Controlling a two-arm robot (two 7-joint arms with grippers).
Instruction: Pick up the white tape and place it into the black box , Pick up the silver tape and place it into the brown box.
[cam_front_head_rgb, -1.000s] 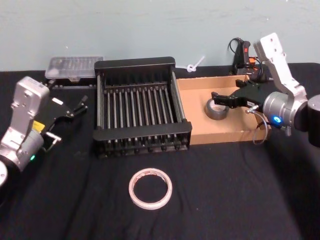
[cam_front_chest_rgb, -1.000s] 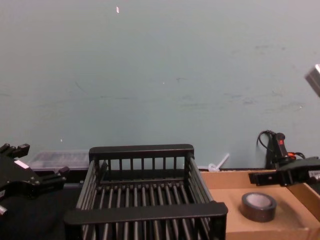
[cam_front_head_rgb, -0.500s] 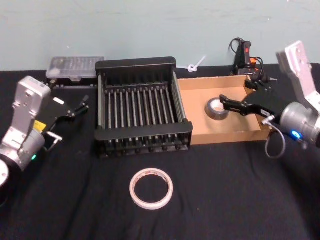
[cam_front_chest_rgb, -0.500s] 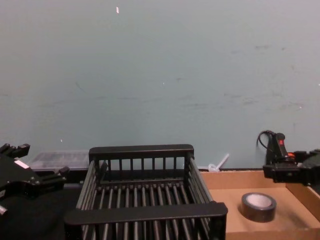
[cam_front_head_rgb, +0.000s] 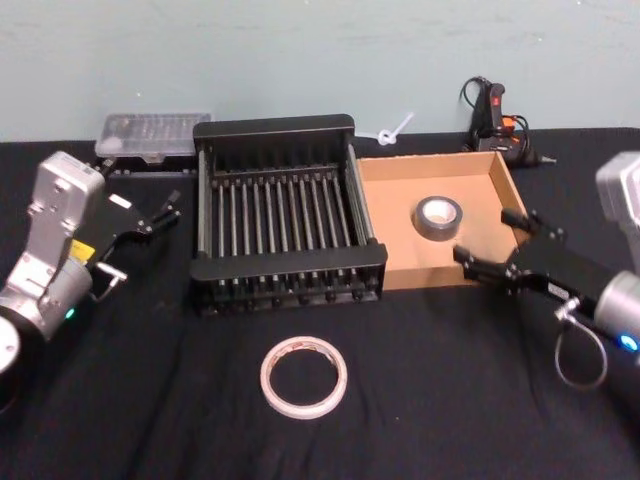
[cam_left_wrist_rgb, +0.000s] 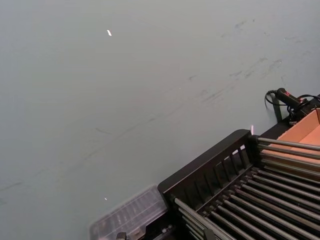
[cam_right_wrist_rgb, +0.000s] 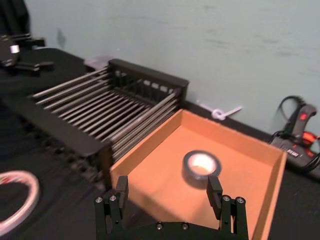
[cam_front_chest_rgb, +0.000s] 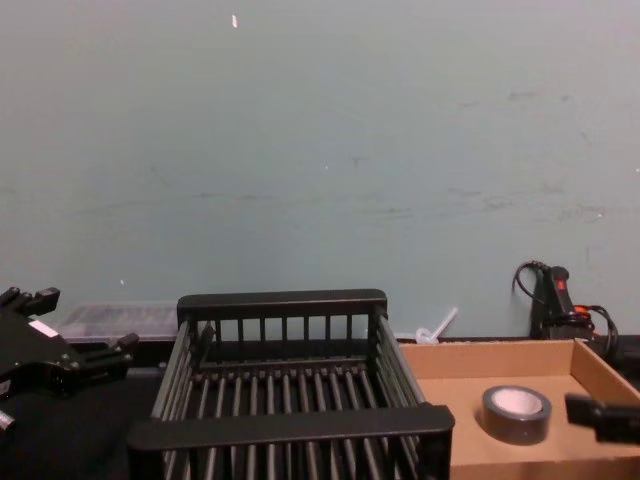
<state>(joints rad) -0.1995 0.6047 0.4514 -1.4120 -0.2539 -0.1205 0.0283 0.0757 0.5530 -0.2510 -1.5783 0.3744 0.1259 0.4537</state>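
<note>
Fingers of the right gripper (cam_front_head_rgb: 495, 248) stand apart and empty, at the near right corner of the brown box (cam_front_head_rgb: 395, 235), where the silver tape (cam_front_head_rgb: 437, 217) lies flat. White tape (cam_front_head_rgb: 303, 376) rests on the tabletop (cam_front_head_rgb: 450, 400) before the black box (cam_front_head_rgb: 287, 270): likely light, thin and rigid, best pinched across its band. Left gripper (cam_front_head_rgb: 150, 215), fingers parted, waits left of the crate.
</note>
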